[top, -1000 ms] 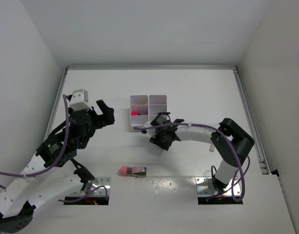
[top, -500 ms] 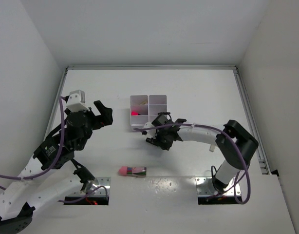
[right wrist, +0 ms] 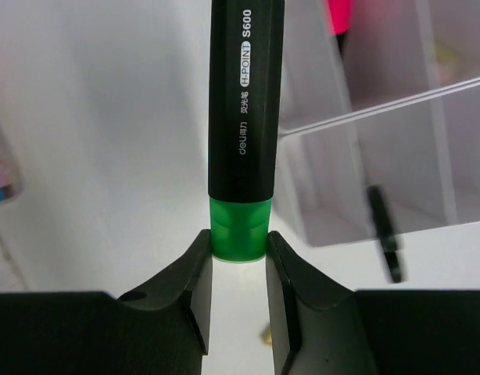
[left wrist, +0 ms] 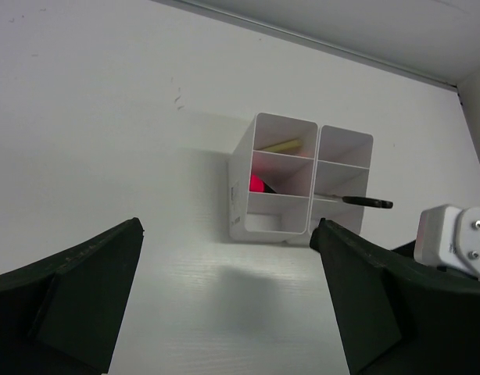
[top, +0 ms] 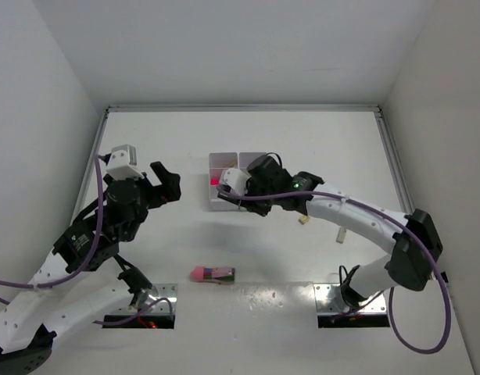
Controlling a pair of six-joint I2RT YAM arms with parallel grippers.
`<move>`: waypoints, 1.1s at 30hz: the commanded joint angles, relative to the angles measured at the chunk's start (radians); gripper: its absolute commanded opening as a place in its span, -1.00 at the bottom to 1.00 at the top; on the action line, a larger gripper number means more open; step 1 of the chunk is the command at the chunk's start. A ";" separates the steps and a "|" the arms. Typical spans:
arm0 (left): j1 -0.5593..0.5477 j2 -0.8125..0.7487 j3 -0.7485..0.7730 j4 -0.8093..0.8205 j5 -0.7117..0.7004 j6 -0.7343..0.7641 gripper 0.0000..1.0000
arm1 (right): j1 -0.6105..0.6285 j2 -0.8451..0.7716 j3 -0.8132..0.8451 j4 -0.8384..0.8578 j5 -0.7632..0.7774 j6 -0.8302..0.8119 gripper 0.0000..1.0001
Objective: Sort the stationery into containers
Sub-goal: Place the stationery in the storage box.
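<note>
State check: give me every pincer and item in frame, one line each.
Left pincer: open, empty.
Right pincer: shut on highlighter.
Highlighter: clamped at its green end, not in tray.
Tray: upright, partly filled, some compartments bare.
Pink item: lying flat, outside tray, ungripped.
Beige bit: loose, outside tray.

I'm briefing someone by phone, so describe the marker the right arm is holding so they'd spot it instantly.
Find the white organizer tray on the table; the right gripper hangs right by it. Clamped in it is a black highlighter with white lettering. Its green end sets it apart from the pink-ended item lying loose, away from the tray.
</note>
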 commanded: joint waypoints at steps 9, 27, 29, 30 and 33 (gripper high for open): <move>0.013 0.008 -0.001 0.001 0.011 0.003 0.99 | 0.007 0.231 0.271 0.040 0.356 -0.235 -0.77; 0.013 -0.019 -0.039 0.010 0.021 0.003 0.99 | 0.016 0.357 0.360 0.070 0.420 -0.460 -0.62; 0.013 -0.028 -0.039 0.010 0.021 0.003 0.99 | 0.016 0.369 0.370 0.070 0.420 -0.470 -0.60; 0.013 -0.028 -0.039 0.010 0.021 0.003 0.99 | 0.016 0.369 0.384 0.059 0.430 -0.483 -0.60; 0.013 -0.038 -0.039 0.010 0.021 0.003 0.99 | 0.016 0.395 0.406 0.059 0.443 -0.503 -0.60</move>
